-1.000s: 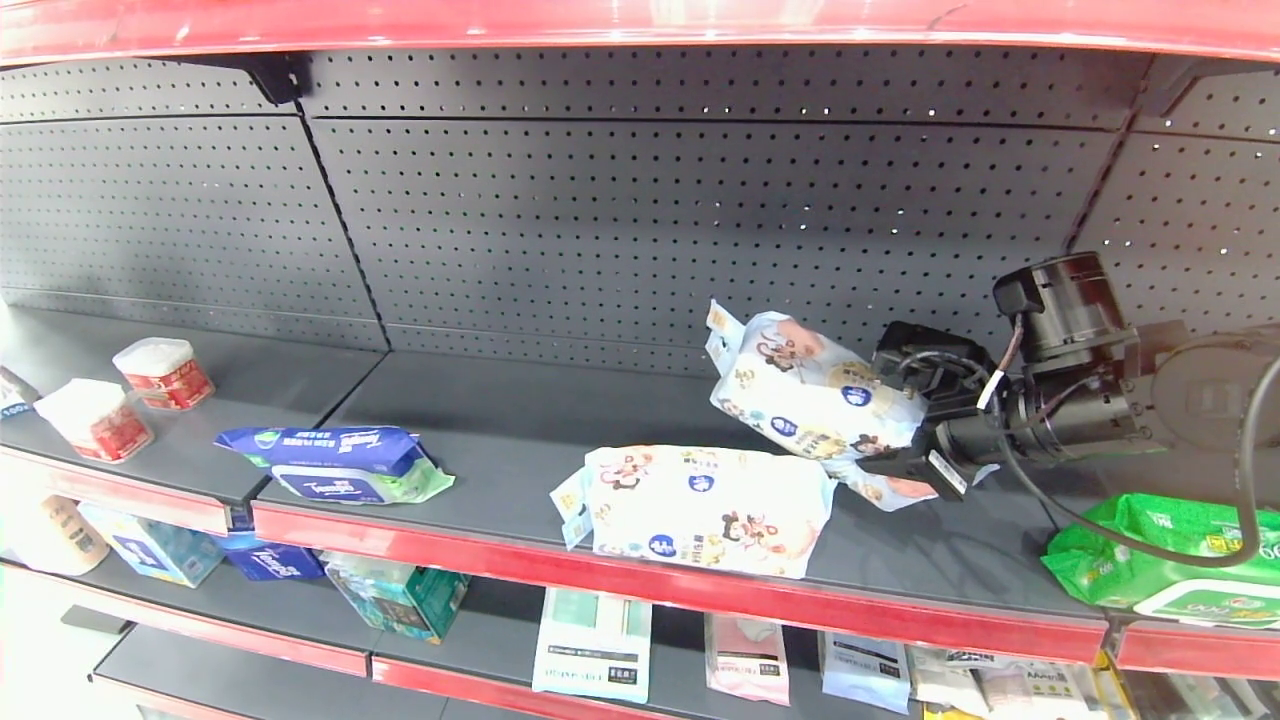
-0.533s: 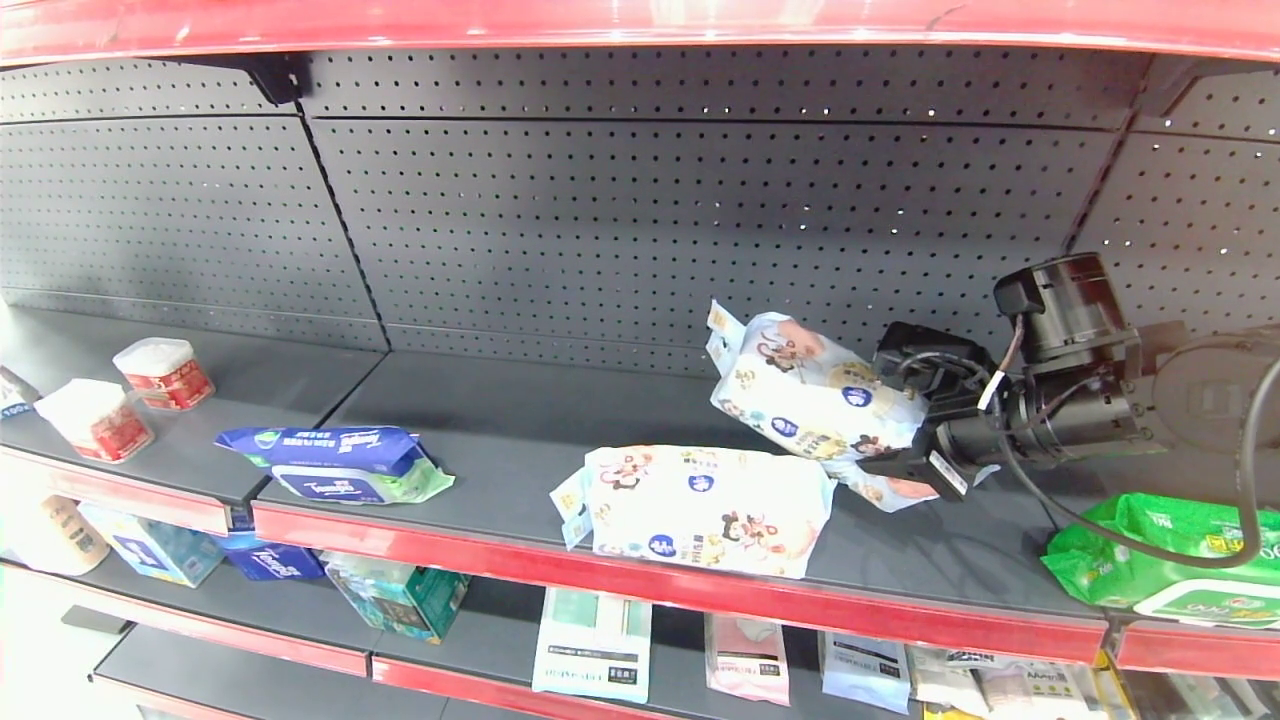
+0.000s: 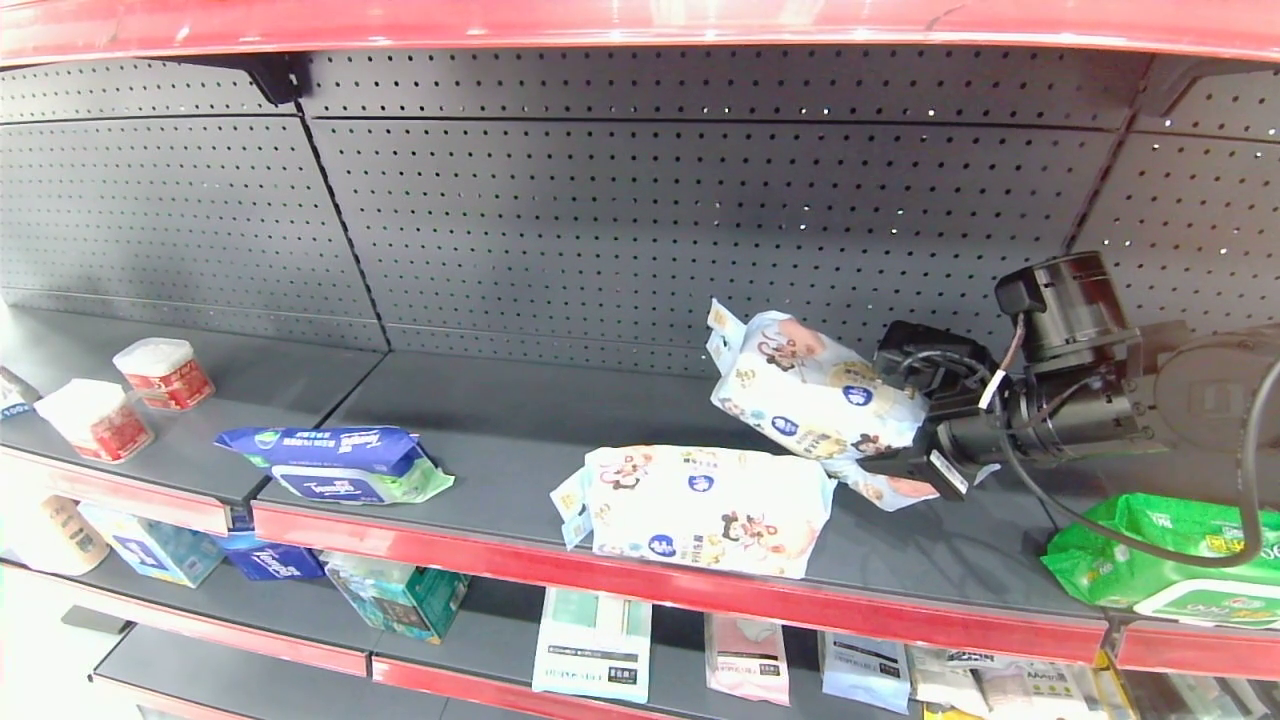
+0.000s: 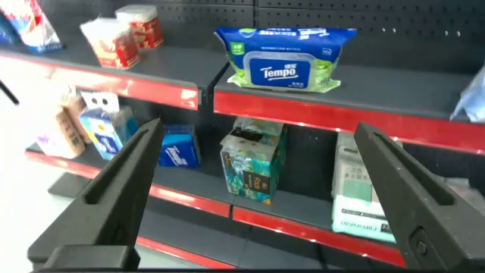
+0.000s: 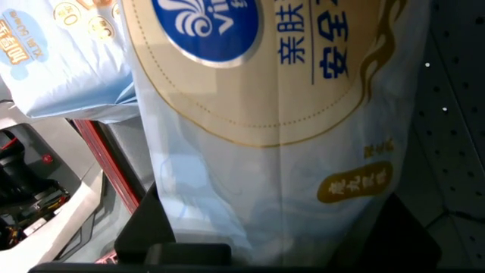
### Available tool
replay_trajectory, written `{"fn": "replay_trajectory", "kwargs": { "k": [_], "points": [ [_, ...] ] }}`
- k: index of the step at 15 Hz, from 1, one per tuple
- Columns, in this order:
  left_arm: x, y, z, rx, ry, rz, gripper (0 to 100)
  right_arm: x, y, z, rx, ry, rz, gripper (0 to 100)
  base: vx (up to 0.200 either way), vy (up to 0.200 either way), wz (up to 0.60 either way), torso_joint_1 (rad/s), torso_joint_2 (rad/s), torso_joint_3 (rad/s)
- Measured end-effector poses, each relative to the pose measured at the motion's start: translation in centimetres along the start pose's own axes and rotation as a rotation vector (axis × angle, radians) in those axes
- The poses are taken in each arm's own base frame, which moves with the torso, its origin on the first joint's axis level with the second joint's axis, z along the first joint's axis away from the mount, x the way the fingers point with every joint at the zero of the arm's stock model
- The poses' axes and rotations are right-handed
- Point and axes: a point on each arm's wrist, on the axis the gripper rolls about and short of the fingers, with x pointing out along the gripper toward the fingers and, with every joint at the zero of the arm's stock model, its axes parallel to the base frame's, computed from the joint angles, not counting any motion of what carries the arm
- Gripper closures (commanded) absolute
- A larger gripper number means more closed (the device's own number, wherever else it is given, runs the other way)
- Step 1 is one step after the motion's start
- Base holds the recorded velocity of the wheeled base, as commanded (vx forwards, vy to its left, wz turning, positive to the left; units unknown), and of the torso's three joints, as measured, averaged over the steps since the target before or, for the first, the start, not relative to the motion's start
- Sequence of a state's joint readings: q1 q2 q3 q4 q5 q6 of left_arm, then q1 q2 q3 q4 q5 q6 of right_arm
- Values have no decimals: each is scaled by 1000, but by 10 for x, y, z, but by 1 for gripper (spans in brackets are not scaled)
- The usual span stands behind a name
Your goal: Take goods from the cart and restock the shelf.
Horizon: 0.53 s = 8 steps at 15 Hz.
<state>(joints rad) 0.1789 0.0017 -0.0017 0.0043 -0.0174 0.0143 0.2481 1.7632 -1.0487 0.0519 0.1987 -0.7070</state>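
My right gripper (image 3: 905,425) is shut on a white cartoon-print wipes pack (image 3: 815,395), held tilted just above the grey shelf board (image 3: 520,430) near the pegboard back. In the right wrist view that pack (image 5: 280,121) sits between the fingers. A second pack of the same print (image 3: 705,508) lies flat at the shelf's front edge, just below and left of the held one. My left gripper (image 4: 258,197) is open and holds nothing; it hangs in front of the lower shelves, below a blue and green wipes pack (image 4: 284,57).
The blue and green wipes pack (image 3: 340,463) lies at the shelf's front left. Two red-labelled tubs (image 3: 130,395) stand further left. A green pack (image 3: 1170,560) lies at the right edge. Lower shelves hold boxes and packets (image 3: 590,640). Bare board lies between the packs.
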Motion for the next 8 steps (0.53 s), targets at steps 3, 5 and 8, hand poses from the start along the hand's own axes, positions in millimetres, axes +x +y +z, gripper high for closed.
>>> {"fn": "replay_trajectory", "kwargs": {
  "k": [3, 5, 8],
  "points": [
    [0, 0, 0, -18, 0, 3, 0, 0, -1, 0, 2, 0, -2, 100, 0, 0, 0, 0, 0, 0],
    [0, 0, 0, -19, 0, 3, 0, 0, -2, 1, 3, -4, -6, 100, 0, 0, 0, 0, 0, 0],
    [0, 0, 0, -18, -1, 3, 0, 4, -3, 1, 0, 0, 1, 100, 0, 0, 0, 0, 0, 0]
  ]
}}
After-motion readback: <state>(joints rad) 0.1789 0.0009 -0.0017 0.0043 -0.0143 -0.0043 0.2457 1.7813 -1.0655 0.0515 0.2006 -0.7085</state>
